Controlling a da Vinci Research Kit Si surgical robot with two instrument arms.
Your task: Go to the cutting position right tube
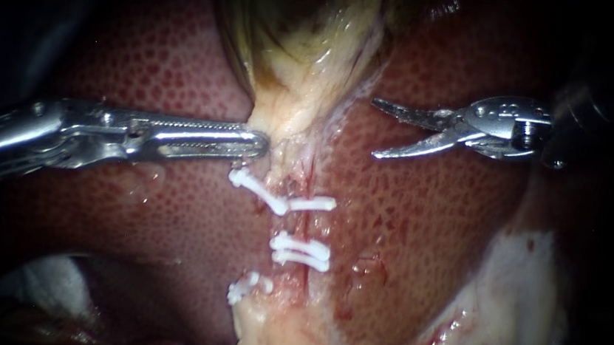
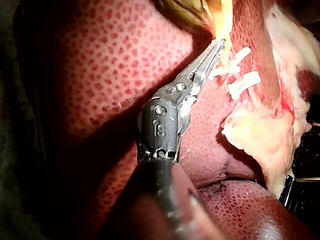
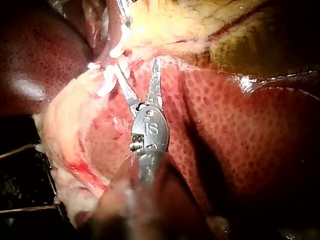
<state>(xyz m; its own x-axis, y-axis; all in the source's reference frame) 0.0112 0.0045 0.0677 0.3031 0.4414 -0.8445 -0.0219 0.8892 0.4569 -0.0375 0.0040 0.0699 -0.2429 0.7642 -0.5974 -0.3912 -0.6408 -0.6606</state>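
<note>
- Ahead of the right instrument, off past its lower blade: right tube, clear of the wide-apart jaws, long axis crosswise to them.
- Cut site judged between single clip, nearer the jaws, and paired clips beyond.
- Farther ahead: left instrument, jaws clamped on pale tissue under the gallbladder.
- Beneath the blades: bare liver; only the clips in the way.

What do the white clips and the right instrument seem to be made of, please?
The clips look like white plastic: opaque, dull, with rounded moulded ends. The right instrument looks like polished steel: silvery with bright glints, though the exact metal cannot be told.
</note>
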